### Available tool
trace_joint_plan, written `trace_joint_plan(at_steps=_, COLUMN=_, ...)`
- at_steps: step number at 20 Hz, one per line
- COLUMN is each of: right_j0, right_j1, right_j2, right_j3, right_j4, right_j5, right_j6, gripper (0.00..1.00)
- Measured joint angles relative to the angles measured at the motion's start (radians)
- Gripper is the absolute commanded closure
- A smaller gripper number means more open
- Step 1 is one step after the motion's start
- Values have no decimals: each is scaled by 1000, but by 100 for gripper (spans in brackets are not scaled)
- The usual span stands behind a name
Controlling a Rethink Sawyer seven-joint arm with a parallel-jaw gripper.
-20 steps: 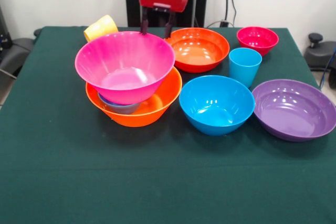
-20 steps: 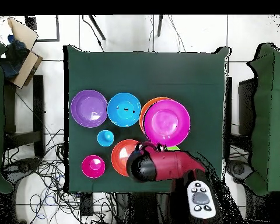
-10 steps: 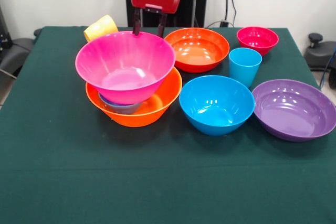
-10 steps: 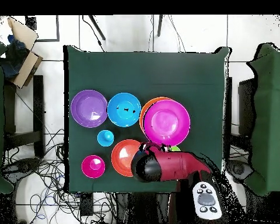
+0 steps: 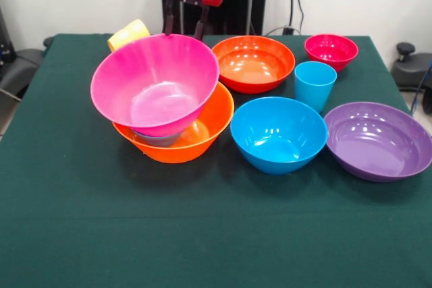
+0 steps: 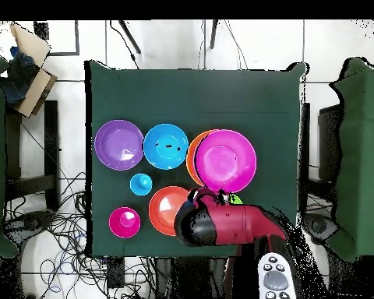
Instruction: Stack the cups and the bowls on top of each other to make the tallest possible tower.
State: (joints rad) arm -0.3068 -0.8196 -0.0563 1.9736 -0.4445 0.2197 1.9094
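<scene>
Looking at the front view first, the big change is the pink bowl: half a second ago it sat fairly level in the orange bowl, now it's tipped with its mouth leaning toward the camera and to picture-left, far rim lifted. The gripper has shifted a bit left and up since then, hanging straight down from the top edge with its two dark fingers at the pink bowl's far rim, one either side of it as far as I can see, so I'd call it straddling that rim, jaws open. A smaller bluish bowl peeks out under the pink one inside the orange base. The yellow cup lies tilted behind the pile. Everything else hasn't budged: red-orange bowl, magenta bowl, blue cup upright with mouth up, blue bowl, purple bowl, all open side up on the green table. From the overhead view, the red arm comes in from the bottom and has slid slightly right versus before, its head covering part of the red-orange bowl. The pink bowl now sits nudged right, hiding most of the orange bowl.
</scene>
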Motion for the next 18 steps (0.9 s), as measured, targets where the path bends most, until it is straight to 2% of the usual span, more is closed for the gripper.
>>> trace_joint_plan(at_steps=5, right_j0=50, right_j1=-8, right_j2=-27, right_j3=0, right_j4=0, right_j5=0, right_j6=0, gripper=0)
trace_joint_plan(at_steps=6, right_j0=89, right_j1=-7, right_j2=-48, right_j3=0, right_j4=0, right_j5=0, right_j6=0, gripper=0)
trace_joint_plan(at_steps=11, right_j0=172, right_j1=-2, right_j2=-90, right_j3=0, right_j4=2, right_j5=0, right_j6=2, gripper=0)
trace_joint_plan(at_steps=13, right_j0=230, right_j1=10, right_j2=-118, right_j3=0, right_j4=8, right_j5=0, right_j6=8, gripper=0)
trace_joint_plan(at_steps=18, right_j0=311, right_j1=37, right_j2=-157, right_j3=-1, right_j4=35, right_j5=0, right_j6=26, gripper=0)
